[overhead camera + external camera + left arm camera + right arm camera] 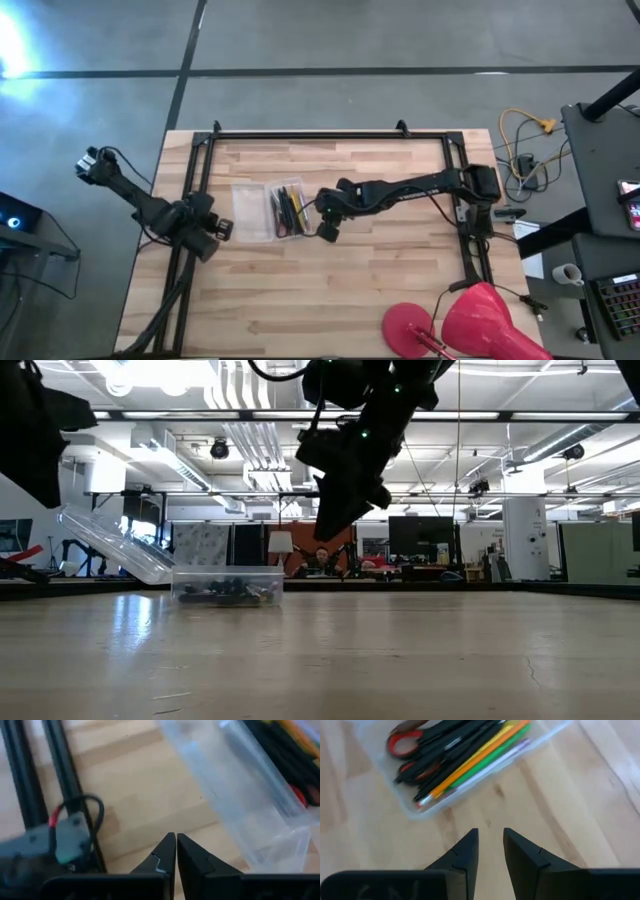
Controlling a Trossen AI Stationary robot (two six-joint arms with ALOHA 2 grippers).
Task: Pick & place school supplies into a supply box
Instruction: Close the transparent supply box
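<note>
The clear supply box (290,210) lies on the wooden table, and its open lid (250,212) slopes up and away from it toward the left arm. Inside the box lie the school supplies: yellow, green and black pens and pencils (470,755) and red-handled scissors (402,742). My right gripper (490,845) hovers just to the right of the box, above the table, open by a narrow gap with nothing between its fingers. My left gripper (176,840) is shut and empty, over bare wood to the left of the lid (235,795).
A black metal frame (200,170) runs along the table's left, far and right edges. A big red and pink round object (480,320) sits at the near right corner. Cables (525,140) hang off the right side. Bare wood lies in front of the box.
</note>
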